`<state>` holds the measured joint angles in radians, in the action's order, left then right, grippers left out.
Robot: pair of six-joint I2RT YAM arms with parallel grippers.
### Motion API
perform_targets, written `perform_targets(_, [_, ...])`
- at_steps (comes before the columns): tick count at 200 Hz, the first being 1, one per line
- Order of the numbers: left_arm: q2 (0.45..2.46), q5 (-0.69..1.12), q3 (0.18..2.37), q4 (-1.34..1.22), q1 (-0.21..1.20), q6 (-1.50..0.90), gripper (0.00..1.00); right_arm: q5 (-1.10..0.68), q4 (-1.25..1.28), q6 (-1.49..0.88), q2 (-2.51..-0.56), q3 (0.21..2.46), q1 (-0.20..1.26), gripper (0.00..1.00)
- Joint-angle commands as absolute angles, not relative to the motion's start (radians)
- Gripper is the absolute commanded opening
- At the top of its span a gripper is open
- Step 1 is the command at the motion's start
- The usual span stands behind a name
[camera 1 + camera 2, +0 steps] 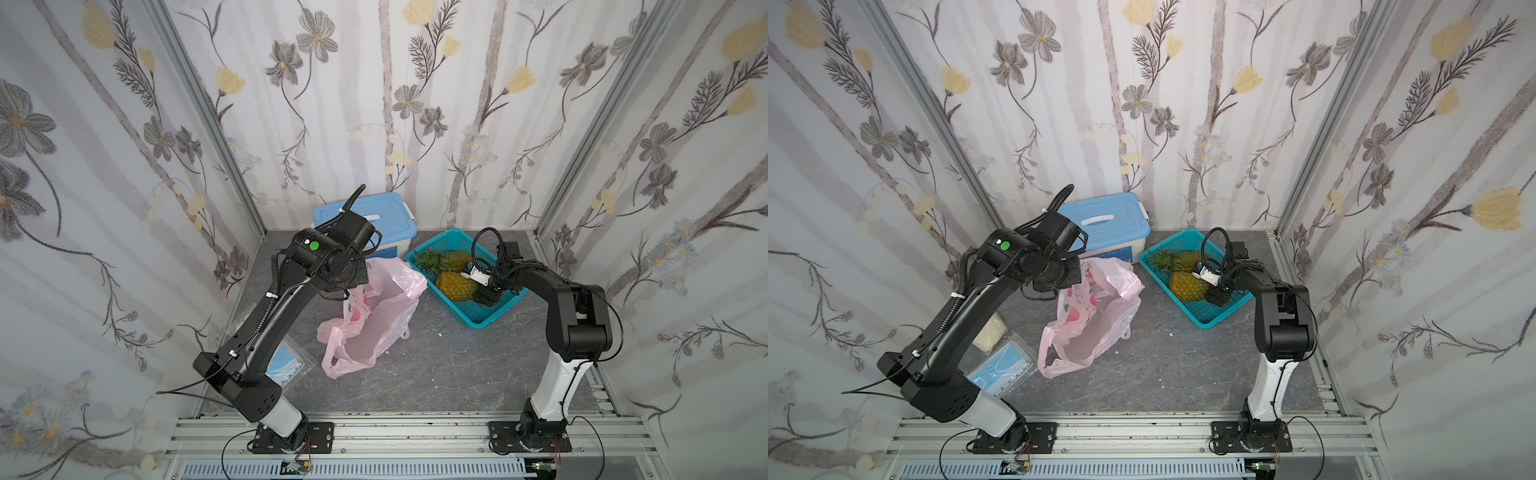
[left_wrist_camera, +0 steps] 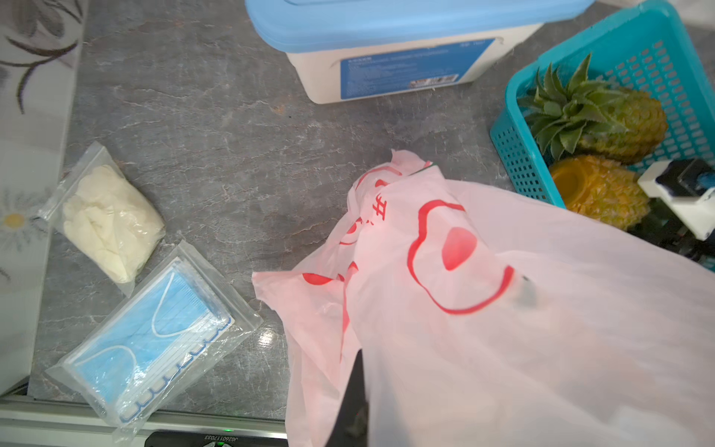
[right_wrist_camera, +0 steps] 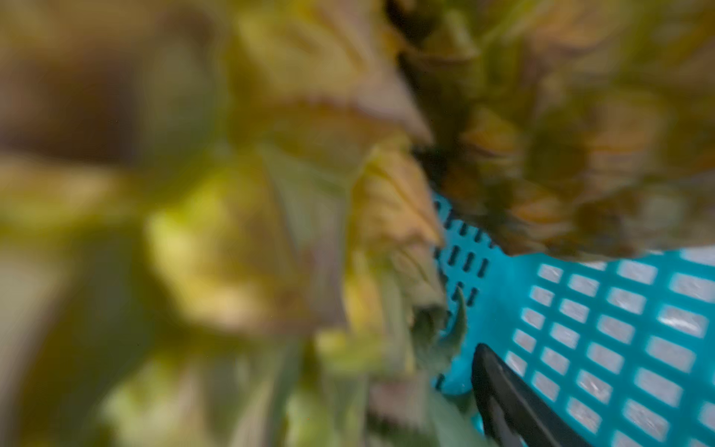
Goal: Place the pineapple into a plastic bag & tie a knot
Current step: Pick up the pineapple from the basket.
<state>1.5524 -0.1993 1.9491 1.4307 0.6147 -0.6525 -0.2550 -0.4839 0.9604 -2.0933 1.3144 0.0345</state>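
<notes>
The left hand (image 1: 347,293) is pinching the thin, limp plastic bag (image 1: 374,328) up off the surface (image 1: 436,365). The right hand (image 1: 482,297), whose width I cannot tell, is pressing close to the nearer pineapple (image 1: 455,286) in the basket (image 1: 478,322). The fruit is probably heavy, stiff and prickly, and best gripped across its body.

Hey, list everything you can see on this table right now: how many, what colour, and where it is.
pineapples: two, yellow-brown, lying in the basket
basket: one, teal, back of the table, right arm's side
plastic bag: one, pink with red print, crumpled mid-table, one edge raised
box: one, white with blue lid, at the back beside the basket
packet of white lumps: one, clear, by the left arm
packet of blue masks: one, clear, next to that packet
table: one, grey marbled
left gripper: one, black, shut on the plastic bag's raised edge
right gripper: one, black, jaws apart, in the basket at the nearer pineapple
</notes>
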Motion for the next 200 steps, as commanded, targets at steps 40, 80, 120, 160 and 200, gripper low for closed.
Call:
perform_targets(40, [1.489, -0.351, 1.919, 1.528, 0.596, -0.782, 0.0, -0.355, -0.451, 0.997, -2.093, 1.32, 0.052, 0.48])
perform_targets(80, [1.469, -0.25, 1.723, 1.318, 0.598, -0.759, 0.0, -0.376, -0.462, 1.035, -1.953, 1.272, 0.055, 0.08])
perform_targets(120, [1.456, -0.19, 1.582, 1.084, 0.597, -0.738, 0.0, -0.406, -0.439, 1.011, -1.788, 1.223, 0.069, 0.0])
perform_targets(160, [1.463, -0.146, 1.544, 0.957, 0.596, -0.716, 0.0, -0.417, -0.517, 0.846, -1.642, 1.229, 0.079, 0.0])
perform_targets(200, [1.478, -0.111, 1.549, 0.926, 0.597, -0.697, 0.0, -0.474, -0.511, 0.285, -1.414, 1.158, 0.214, 0.0])
